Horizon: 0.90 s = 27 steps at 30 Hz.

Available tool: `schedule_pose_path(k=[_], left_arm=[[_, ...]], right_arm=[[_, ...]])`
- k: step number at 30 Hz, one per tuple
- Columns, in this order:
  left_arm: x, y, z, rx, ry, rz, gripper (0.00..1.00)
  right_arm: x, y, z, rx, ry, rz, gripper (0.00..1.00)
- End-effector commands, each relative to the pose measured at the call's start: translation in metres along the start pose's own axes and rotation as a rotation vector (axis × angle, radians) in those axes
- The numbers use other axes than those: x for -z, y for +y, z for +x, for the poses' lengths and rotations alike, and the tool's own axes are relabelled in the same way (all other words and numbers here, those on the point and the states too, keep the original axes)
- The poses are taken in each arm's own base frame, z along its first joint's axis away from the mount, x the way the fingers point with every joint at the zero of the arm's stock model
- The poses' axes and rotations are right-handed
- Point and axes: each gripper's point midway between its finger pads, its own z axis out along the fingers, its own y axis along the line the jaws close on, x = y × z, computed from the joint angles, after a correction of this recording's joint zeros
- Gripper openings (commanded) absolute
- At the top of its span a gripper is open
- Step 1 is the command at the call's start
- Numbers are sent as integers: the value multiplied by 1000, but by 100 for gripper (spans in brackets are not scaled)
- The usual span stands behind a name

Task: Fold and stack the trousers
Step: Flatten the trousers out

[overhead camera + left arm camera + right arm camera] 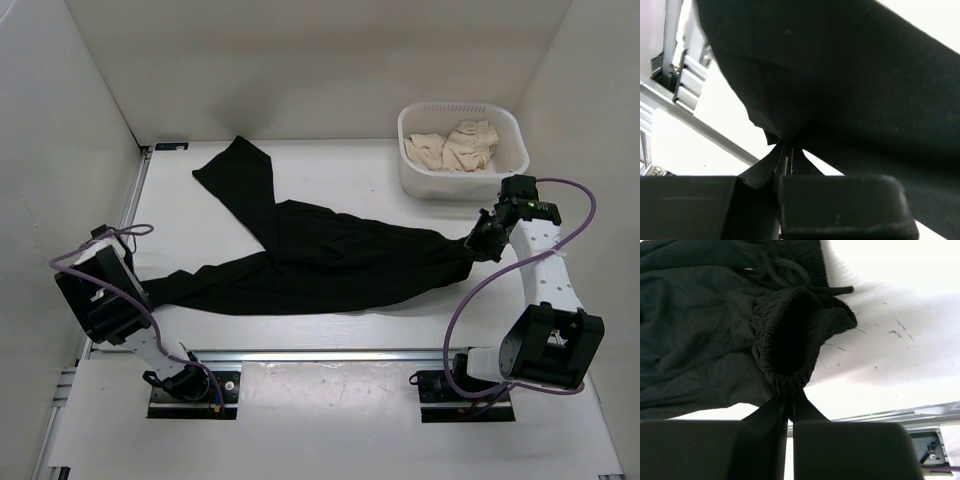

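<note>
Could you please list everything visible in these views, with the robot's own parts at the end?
trousers: one pair, black, spread across the table, one leg towards the far left, one towards the near left
basket: one, white, far right of the table
cloths: crumpled heap, count unclear, beige, inside the basket
table: one, white, under everything
arms: two, white and black, near edge, left and right
cables: two, purple, one looping along each arm
left claw: one, black, near left, shut on the near leg's fabric
right claw: one, black, right side, shut on the elastic waistband
</note>
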Motion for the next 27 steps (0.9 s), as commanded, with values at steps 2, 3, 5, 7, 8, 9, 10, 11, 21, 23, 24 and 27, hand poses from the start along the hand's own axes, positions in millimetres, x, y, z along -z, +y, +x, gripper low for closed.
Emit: schedule_pose_path(k=[2, 3, 5, 7, 8, 9, 10, 11, 21, 23, 24, 27], left_arm=[[44, 19, -30, 82, -148, 19, 14], [59, 21, -37, 86, -168, 43, 14], [79, 25, -44, 102, -197, 78, 14], [109, 23, -62, 107, -246, 149, 14], [113, 21, -58, 94, -206, 168, 14], [118, 21, -64, 93, -207, 179, 14], [130, 23, -79, 93, -243, 179, 14], [122, 21, -88, 87, -220, 180, 14], [66, -52, -144, -126, -40, 131, 26], [55, -69, -158, -151, -42, 131, 29], [53, -69, -165, -149, -49, 121, 31], [69, -82, -197, -133, -149, 171, 29]], right_arm=[[20, -14, -9, 21, -65, 86, 0], [27, -19, -10, 21, -79, 118, 0], [35, -42, -18, 18, -120, 256, 0], [50, -56, -23, 2, -161, 351, 0], [52, -62, -26, -9, -177, 389, 0], [57, -66, -28, -9, -188, 418, 0], [61, -74, -31, -19, -209, 470, 0], [63, -78, -32, -20, -218, 492, 0], [35, -62, -38, 25, -168, 393, 0], [33, -57, -39, 34, -166, 360, 0], [30, -56, -38, 34, -163, 351, 0], [29, -54, -38, 34, -159, 341, 0]])
